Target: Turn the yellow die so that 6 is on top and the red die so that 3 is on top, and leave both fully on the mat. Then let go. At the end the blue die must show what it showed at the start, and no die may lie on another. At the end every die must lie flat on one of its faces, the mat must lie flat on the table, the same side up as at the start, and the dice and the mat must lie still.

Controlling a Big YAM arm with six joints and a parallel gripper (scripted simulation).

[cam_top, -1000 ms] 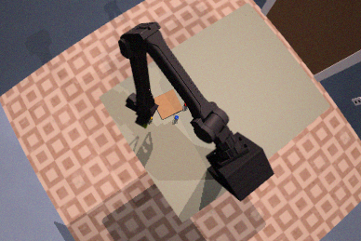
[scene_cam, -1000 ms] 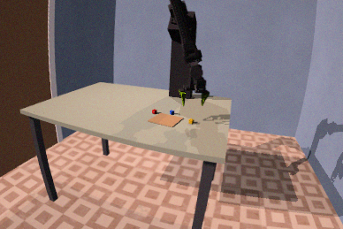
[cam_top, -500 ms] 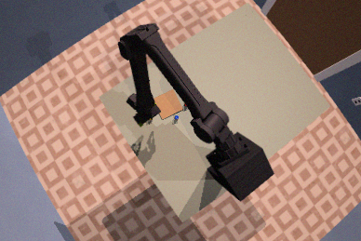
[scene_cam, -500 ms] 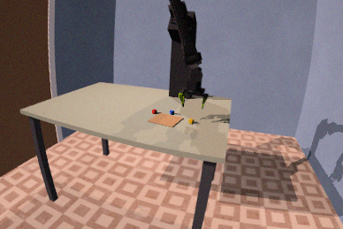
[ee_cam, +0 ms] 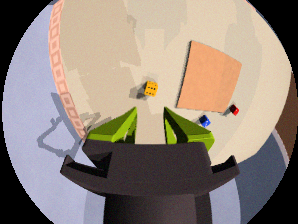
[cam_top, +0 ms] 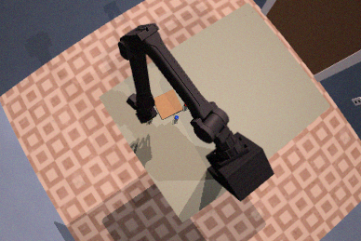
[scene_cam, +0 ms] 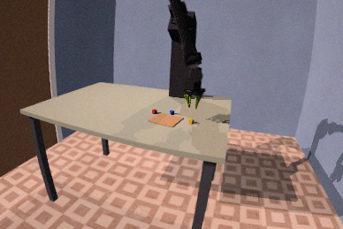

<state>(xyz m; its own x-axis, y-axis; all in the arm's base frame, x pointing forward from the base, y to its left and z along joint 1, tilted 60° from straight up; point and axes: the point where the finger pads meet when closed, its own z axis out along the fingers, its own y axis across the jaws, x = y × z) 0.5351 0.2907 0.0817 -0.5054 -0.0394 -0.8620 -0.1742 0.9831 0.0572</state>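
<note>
My gripper (ee_cam: 150,111) hangs above the table (scene_cam: 88,103), holding nothing; the 2 green fingers stand partly closed with bare table top showing in the gap between them. The wrist view shows that gap. The exterior view shows the green tips (scene_cam: 193,100) clear of the surface, near the table's far right corner.

Just beyond my fingertips in the wrist view sits the yellow die (ee_cam: 150,88), flat on the table, off the mat, near the mat's edge but not touching it. Its pips are visible in the wrist view. The exterior view puts it (scene_cam: 191,121) just off the mat's right corner, toward the table's right edge. In the top view my forearm hides it.

The orange mat (ee_cam: 210,78) lies flat, farther out. The top view shows it (cam_top: 167,104) as a small square almost wholly in view between the arm links.

The blue die (ee_cam: 205,120) and red die (ee_cam: 234,110) both sit on the table just outside one mat edge, apart from each other. In the exterior view they lie along the mat's far edge, blue (scene_cam: 171,112) to the right of red (scene_cam: 154,111). The top view shows blue (cam_top: 176,118) plainly, red only as a speck beside the arm.
</note>
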